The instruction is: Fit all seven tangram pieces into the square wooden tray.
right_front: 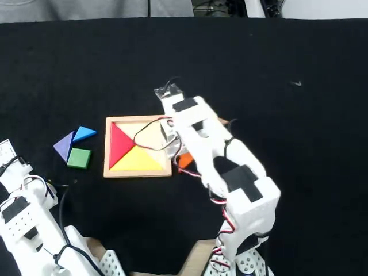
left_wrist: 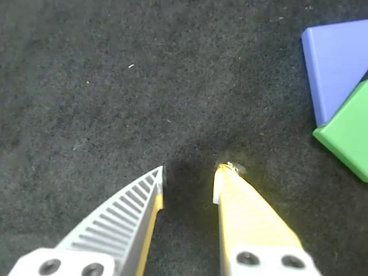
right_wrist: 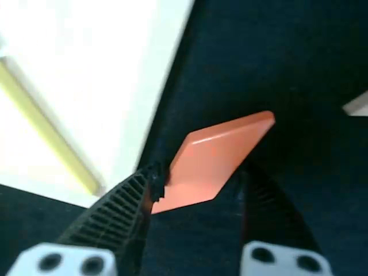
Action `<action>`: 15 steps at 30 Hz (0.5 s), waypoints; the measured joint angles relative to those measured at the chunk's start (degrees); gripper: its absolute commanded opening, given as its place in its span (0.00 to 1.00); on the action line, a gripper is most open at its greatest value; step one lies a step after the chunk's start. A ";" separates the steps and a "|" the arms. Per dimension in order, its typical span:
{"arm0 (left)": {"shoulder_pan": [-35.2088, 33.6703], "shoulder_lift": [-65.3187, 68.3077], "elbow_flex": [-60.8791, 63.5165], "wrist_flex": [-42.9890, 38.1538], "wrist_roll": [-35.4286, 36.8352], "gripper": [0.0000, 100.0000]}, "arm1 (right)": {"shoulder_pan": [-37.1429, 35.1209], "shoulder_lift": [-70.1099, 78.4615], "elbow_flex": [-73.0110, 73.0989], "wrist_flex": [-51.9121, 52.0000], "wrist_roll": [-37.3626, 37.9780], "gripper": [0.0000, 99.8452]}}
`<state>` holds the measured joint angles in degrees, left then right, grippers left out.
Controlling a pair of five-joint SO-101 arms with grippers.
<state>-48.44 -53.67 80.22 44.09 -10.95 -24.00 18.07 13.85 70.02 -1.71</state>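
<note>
The square wooden tray (right_front: 138,170) holds a red triangle (right_front: 119,144) and a yellow triangle (right_front: 138,160); the rest of its floor is bare. My right gripper (right_wrist: 198,172) hangs just off the tray's right edge (right_wrist: 86,86), closing on an orange parallelogram (right_wrist: 214,154), which peeks out under the arm (right_front: 185,161). A purple triangle (right_front: 63,146), a blue triangle (right_front: 84,133) and a green square (right_front: 79,157) lie left of the tray. My left gripper (left_wrist: 190,175) is open over bare cloth, with the purple triangle (left_wrist: 336,69) and green square (left_wrist: 348,135) off to one side.
Black cloth covers the table. The right arm (right_front: 218,161) reaches over the tray's right side and hides what lies beneath it. The left arm (right_front: 20,207) stands at the near left corner. A pale object (right_wrist: 357,103) shows beyond the orange piece.
</note>
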 measured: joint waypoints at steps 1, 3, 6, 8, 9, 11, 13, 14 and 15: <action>0.00 0.00 0.00 0.00 0.00 0.16 | 1.05 0.00 0.00 0.00 0.70 0.14; 0.00 0.00 0.00 0.00 0.00 0.16 | 3.25 0.00 0.00 0.00 2.20 0.14; 0.00 0.00 0.00 0.00 0.00 0.16 | 6.07 0.00 0.00 0.00 4.57 0.14; 0.00 0.00 0.00 0.00 0.00 0.16 | 7.03 -0.62 0.00 0.35 6.42 0.12; 0.00 0.00 0.00 0.00 0.00 0.16 | 7.30 -1.49 0.00 0.97 7.47 0.11; 0.00 0.00 0.00 0.00 0.00 0.16 | 7.56 -5.10 0.00 2.20 8.97 0.08; 0.00 0.00 0.00 0.00 0.00 0.16 | 7.56 -10.29 0.53 2.37 11.34 0.05; 0.00 0.00 0.00 0.00 0.00 0.16 | 7.56 -13.45 1.49 2.37 12.31 0.03; 0.00 0.00 0.00 0.00 0.00 0.16 | 7.56 -16.70 2.90 2.46 13.01 0.01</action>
<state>-48.44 -53.67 80.22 44.09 -10.95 -16.44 1.36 16.75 72.48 11.30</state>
